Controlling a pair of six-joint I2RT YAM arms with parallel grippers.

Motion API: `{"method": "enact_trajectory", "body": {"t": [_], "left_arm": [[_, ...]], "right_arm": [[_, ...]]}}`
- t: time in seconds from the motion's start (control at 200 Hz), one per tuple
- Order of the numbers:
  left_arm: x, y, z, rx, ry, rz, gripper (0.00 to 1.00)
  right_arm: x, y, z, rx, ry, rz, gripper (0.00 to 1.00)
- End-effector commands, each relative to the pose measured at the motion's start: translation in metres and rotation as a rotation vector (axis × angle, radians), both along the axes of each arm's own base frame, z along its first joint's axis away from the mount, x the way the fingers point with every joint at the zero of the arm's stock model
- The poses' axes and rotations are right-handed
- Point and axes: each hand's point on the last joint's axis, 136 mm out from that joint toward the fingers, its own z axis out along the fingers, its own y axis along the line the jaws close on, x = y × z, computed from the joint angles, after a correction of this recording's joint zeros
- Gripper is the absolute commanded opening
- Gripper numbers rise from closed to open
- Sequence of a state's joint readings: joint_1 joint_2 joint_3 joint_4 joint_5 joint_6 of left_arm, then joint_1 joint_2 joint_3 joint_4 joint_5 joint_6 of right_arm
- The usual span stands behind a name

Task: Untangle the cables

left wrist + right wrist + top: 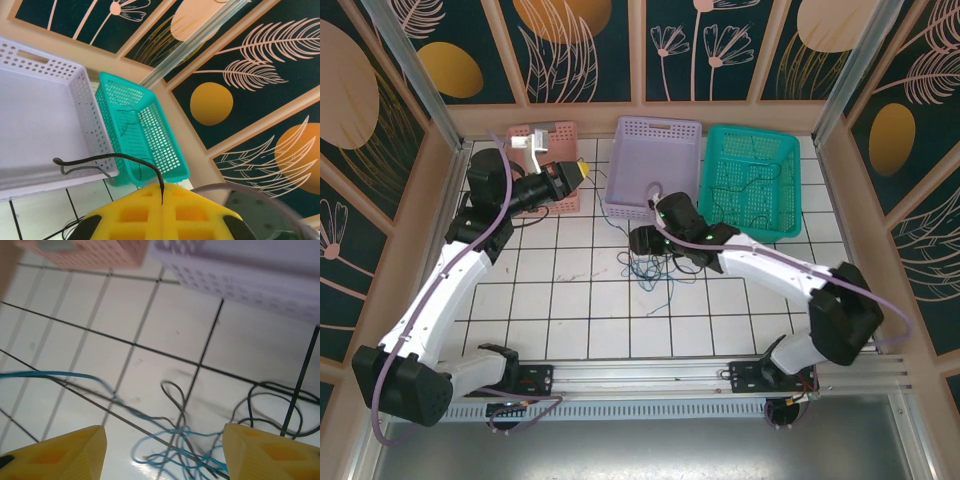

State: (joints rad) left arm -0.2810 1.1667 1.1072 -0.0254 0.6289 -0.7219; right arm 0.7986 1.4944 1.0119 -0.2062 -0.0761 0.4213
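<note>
The cables (pixel 650 266) lie as a small loose tangle on the white tiles of the table (pixel 580 300), in the middle, just before the purple basket (pixel 653 160). They are very thin and floppy. In the right wrist view the strands are bright blue (pixel 165 437) and dark grey to black (pixel 172 390). They cross each other in several loops. One blue strand (pixel 50 374) goes far away to the left over the tile lines.

The right gripper (pixel 164 429) hangs low over this tangle. Its two yellow fingers (pixel 55 452) stand wide apart, one on each side of the strands, and they press nothing.

The left gripper (pixel 162 195) is up near the pink basket (pixel 545 150). Its yellow fingers are pressed together and pinch one black wire (pixel 125 154). This wire rises from between the fingers, bends to the left in an arc and ends free in front of the wall of the purple basket.

One more dark wire (pixel 131 120) lies curled inside the teal basket (pixel 172 160), which stands just beside the purple one.
</note>
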Motion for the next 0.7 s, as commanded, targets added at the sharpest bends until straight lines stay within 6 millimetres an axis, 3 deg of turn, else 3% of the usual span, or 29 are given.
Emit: {"method": "enact_trajectory", "body": {"t": [0.0, 0.135, 0.355, 0.46, 0.561, 0.691], "left_arm": [[-0.004, -0.004, 0.025, -0.022, -0.08, -0.033, 0.0], [-0.006, -0.004, 0.029, -0.038, -0.084, -0.03, 0.0], [-0.006, -0.003, 0.022, -0.028, -0.063, -0.027, 0.0], [-0.006, -0.002, 0.02, -0.026, -0.06, -0.021, 0.0], [-0.004, 0.001, 0.018, -0.011, -0.057, 0.002, 0.0], [0.008, 0.015, 0.003, 0.079, -0.011, 0.111, 0.0]], "right_arm": [[-0.005, -0.001, -0.028, -0.045, 0.051, -0.019, 0.63], [-0.009, 0.004, -0.054, -0.05, 0.101, -0.013, 0.63], [-0.002, 0.027, -0.057, -0.014, 0.082, 0.014, 0.59], [0.004, 0.034, -0.059, -0.01, 0.075, 0.015, 0.43], [0.008, 0.037, -0.059, -0.016, 0.071, 0.022, 0.16], [0.0, 0.03, -0.059, -0.031, 0.084, 0.029, 0.0]]}}
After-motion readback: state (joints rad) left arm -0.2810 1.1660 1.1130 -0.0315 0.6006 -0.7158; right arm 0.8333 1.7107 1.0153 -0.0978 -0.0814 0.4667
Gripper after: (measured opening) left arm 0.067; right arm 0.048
